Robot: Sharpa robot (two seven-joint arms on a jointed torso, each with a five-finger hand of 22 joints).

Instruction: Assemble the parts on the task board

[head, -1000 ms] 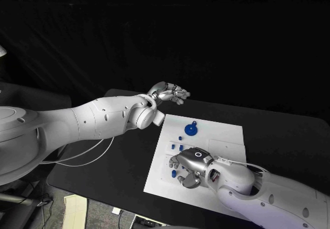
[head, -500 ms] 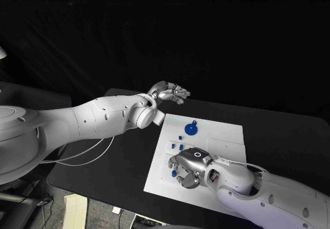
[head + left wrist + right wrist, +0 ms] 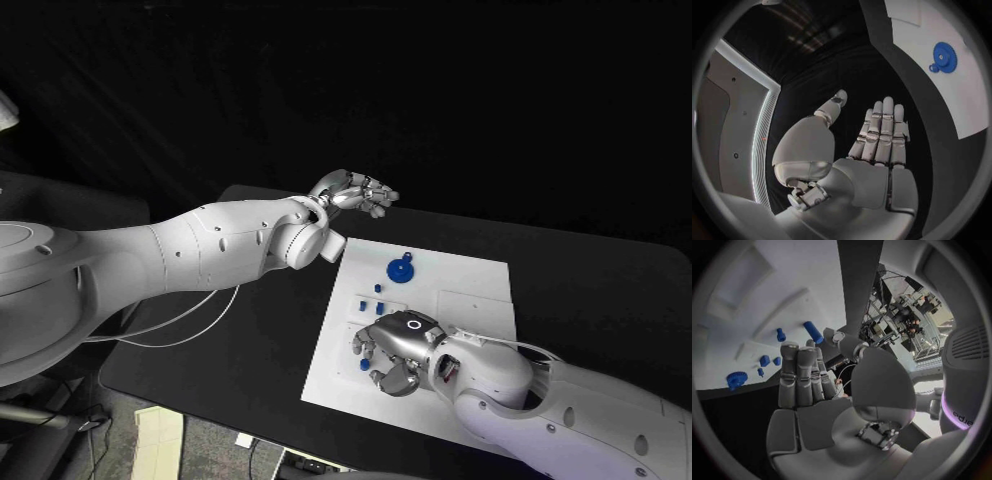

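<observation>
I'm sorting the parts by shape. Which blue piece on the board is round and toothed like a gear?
The blue gear lying at the far end of the task board, away from the right hand. The other blue pieces nearer that hand are small blocks and pegs.

A black desk stands before dark drapery; pale floor and loose cables show near left.

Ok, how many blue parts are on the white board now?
6: a blue gear at the far end of the white task board, three small blue pieces nearer the robot, two blue pegs beside the right hand. That hand may hide more.
</observation>
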